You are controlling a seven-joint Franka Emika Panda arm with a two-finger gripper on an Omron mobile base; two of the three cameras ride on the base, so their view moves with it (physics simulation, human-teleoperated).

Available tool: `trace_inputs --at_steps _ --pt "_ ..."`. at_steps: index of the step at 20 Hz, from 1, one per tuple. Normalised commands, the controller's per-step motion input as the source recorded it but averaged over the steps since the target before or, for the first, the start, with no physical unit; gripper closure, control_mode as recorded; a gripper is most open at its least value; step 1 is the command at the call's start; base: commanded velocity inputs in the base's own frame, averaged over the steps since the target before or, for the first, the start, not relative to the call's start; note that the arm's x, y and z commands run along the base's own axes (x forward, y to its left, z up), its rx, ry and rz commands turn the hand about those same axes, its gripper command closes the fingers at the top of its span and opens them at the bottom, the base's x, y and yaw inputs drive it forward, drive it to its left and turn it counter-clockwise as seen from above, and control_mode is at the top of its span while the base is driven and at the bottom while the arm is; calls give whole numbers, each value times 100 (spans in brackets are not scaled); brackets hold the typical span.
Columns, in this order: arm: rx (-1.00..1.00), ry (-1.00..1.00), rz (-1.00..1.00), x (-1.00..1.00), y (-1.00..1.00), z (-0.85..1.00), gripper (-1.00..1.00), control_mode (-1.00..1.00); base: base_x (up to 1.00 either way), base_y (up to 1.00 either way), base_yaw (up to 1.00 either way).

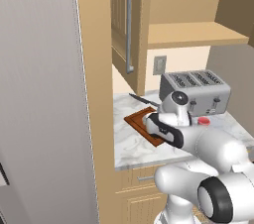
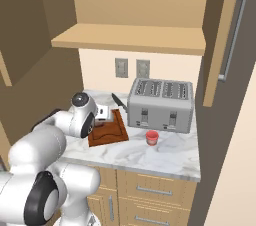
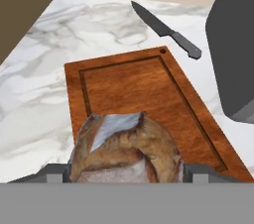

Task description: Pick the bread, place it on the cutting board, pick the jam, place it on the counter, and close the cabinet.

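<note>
Right now I hold my gripper [image 3: 126, 174] pinching one bread [image 3: 124, 148] over one cutting board [image 3: 134, 84], with one jam [image 2: 152, 137] and one knife [image 3: 166, 29] on the tabletop [image 3: 44, 84].

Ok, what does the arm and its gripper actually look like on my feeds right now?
A glossy white arm of rounded segments with dark grey-black joint rings and a dark round cap on the wrist. The gripper has two small dark grey finger tips. No cables or markings are visible.

base views flank arm, sharing worktop [image 1: 129, 143] and toaster [image 2: 161, 104]; hand view close above cutting board [image 3: 144, 89].
</note>
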Motion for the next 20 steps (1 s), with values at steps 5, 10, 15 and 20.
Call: trace_inputs --at_steps 5,10,15,20 --pt "0 0 0 11 0 -15 100 -100 0 0 0" --pt "0 0 0 0 0 -6 100 -100 0 0 0" --pt "0 1 0 0 0 -3 100 -100 0 0 0" --pt "0 2 0 0 0 -9 100 -100 0 0 0"
